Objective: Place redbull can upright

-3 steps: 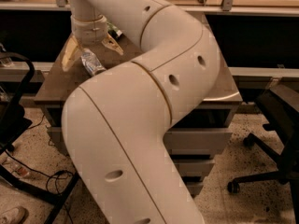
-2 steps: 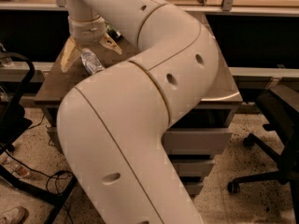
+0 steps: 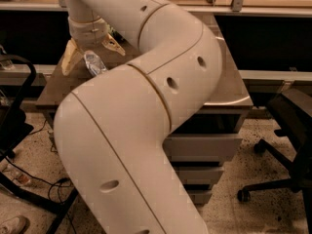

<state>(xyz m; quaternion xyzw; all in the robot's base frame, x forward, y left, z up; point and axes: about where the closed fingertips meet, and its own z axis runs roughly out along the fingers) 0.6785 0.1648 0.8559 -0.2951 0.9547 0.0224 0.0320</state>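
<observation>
The redbull can (image 3: 94, 63) is a slim silvery cylinder lying tilted on the grey-brown table (image 3: 229, 84) near its left end. My gripper (image 3: 92, 51) hangs over it from above. One tan finger (image 3: 70, 57) is left of the can and the other tan finger (image 3: 113, 44) is to its right, spread wide with a gap on both sides. My big white arm (image 3: 146, 111) fills the middle of the view and hides most of the tabletop.
Grey drawers (image 3: 204, 147) sit under the table. A black office chair (image 3: 290, 130) stands at the right. A black stand (image 3: 17, 111) and cables are on the floor at the left. A shelf edge (image 3: 253, 9) runs behind the table.
My arm's elbow has swung a little to the left. The gripper has shifted only slightly left over the can, which stays lying in place.
</observation>
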